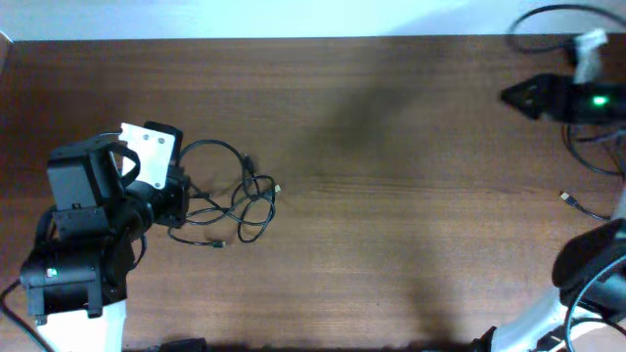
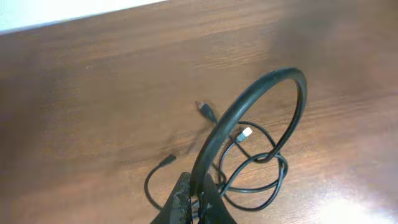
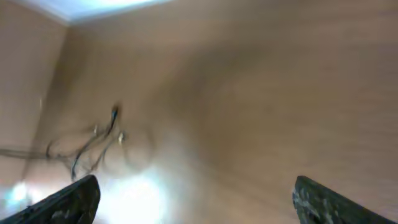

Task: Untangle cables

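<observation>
Left wrist alone shows left gripper (image 2: pixel 194 194) pinching cables (image 2: pixel 287 73); right gripper (image 3: pixel 196 196) spread wide

The cables (image 1: pixel 249 193) lie as a loose tangle of thin black loops on the brown desk (image 1: pixel 391 196), in its left half, about midway between the far and near edges, with small plug ends poking out on the right. The left arm (image 1: pixel 83 230) stands at the near left corner, and its fingers (image 1: pixel 174 203) reach the tangle's left side. The right arm (image 1: pixel 562 98), showing a green light, sits by the far right corner, well apart from the cables.
</observation>
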Robot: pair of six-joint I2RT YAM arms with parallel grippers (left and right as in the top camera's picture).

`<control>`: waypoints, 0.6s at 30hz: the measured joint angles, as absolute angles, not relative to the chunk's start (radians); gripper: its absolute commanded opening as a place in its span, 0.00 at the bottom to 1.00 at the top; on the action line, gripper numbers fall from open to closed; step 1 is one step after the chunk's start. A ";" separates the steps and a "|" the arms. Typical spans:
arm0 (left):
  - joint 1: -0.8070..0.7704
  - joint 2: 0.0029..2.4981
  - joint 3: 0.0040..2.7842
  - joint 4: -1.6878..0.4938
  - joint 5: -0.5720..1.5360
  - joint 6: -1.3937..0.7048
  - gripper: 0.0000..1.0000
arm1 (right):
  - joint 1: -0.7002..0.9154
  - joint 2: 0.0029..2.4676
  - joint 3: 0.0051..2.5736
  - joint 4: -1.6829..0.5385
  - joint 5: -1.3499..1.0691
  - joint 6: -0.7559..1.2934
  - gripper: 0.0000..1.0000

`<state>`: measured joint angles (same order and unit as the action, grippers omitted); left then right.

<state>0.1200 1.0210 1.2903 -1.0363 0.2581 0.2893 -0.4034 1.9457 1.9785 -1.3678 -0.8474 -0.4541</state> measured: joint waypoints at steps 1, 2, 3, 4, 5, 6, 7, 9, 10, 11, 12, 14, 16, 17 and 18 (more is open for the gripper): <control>0.120 1.023 1.290 -1.034 0.299 0.331 0.00 | -0.337 1.946 1.978 -1.406 -0.828 -0.500 0.98; 0.120 1.030 1.290 -1.025 0.344 0.374 0.00 | -0.278 1.944 1.978 -1.437 -0.809 -0.529 0.98; 0.120 1.050 1.290 -1.007 0.393 0.413 0.00 | -0.210 1.935 1.978 -1.465 -0.790 -0.563 0.99; 0.120 1.089 1.290 -0.987 0.439 0.450 0.00 | -0.177 1.917 1.978 -1.478 -0.781 -0.582 0.98; 0.119 1.122 1.290 -0.972 0.461 0.466 0.00 | -0.151 1.892 1.978 -1.489 -0.770 -0.588 0.99; 0.119 1.181 1.291 -0.929 0.494 0.480 0.00 | -0.099 1.802 1.977 -1.511 -0.748 -0.600 0.99; 0.120 1.246 1.290 -0.913 0.540 0.490 0.00 | -0.050 1.713 1.977 -1.520 -0.729 -0.607 1.00; 0.120 1.314 1.290 -0.902 0.703 0.518 0.71 | 0.057 1.544 1.979 -1.552 -0.687 -0.606 0.99; 0.119 1.326 1.290 -0.900 0.896 0.558 0.99 | 0.103 1.485 1.980 -1.575 -0.670 -0.605 0.99; 0.119 1.325 1.290 -0.896 0.989 0.570 0.99 | 0.128 1.474 1.982 -1.612 -0.650 -0.601 0.99; 0.120 1.326 1.290 -0.892 1.057 0.576 0.99 | 0.178 1.473 1.982 -1.666 -0.623 -0.598 0.99; 0.120 1.326 1.290 -0.870 1.049 0.582 0.99 | 0.235 1.475 1.979 -1.693 -0.589 -0.587 0.99; 0.119 1.326 1.290 -0.845 0.830 0.548 0.99 | 0.275 1.475 1.978 -1.692 -0.547 -0.567 0.99; 0.120 1.326 1.290 -0.833 0.667 0.484 0.99 | 0.330 1.476 1.977 -1.690 -0.516 -0.552 0.99; 0.120 1.326 1.290 -0.833 0.611 0.461 0.99 | 0.359 1.473 1.964 -1.669 -0.490 -0.539 0.99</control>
<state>0.1200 1.3258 1.2903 -0.8326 0.6113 0.4606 0.3592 1.4734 1.9636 -1.6688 -0.4900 -0.5392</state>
